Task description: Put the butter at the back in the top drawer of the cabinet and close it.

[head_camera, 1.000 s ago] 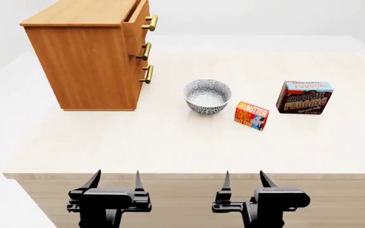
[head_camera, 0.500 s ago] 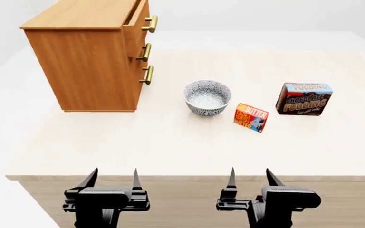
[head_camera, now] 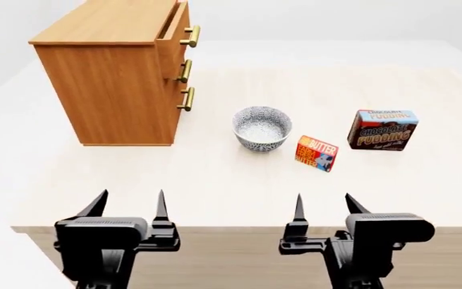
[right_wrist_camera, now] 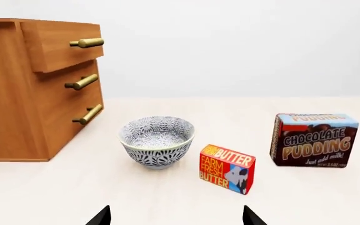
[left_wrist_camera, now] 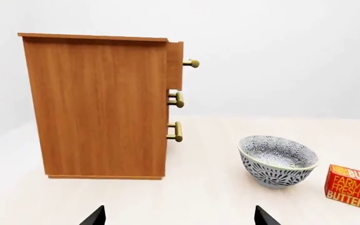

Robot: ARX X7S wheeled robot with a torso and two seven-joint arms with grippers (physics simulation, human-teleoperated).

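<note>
The butter (head_camera: 317, 153) is a small red-orange box standing on the table right of the bowl; it also shows in the right wrist view (right_wrist_camera: 227, 168) and the left wrist view (left_wrist_camera: 355, 188). The cabinet (head_camera: 110, 72) stands at the back left, its top drawer (head_camera: 175, 33) pulled partly out, handle (head_camera: 190, 36) facing right. The drawer shows too in the right wrist view (right_wrist_camera: 58, 44). My left gripper (head_camera: 129, 203) and right gripper (head_camera: 325, 206) are both open and empty, over the table's front edge, well short of the butter.
A patterned bowl (head_camera: 261, 128) sits between cabinet and butter. A brown-and-blue Chocolate Pudding box (head_camera: 382, 130) stands to the right of the butter. The light wooden table (head_camera: 215, 180) has its front edge just under the grippers. The two lower drawers are shut.
Both grippers have risen and moved forward over the table's front edge. The view has shifted slightly. Nothing on the table has moved.
</note>
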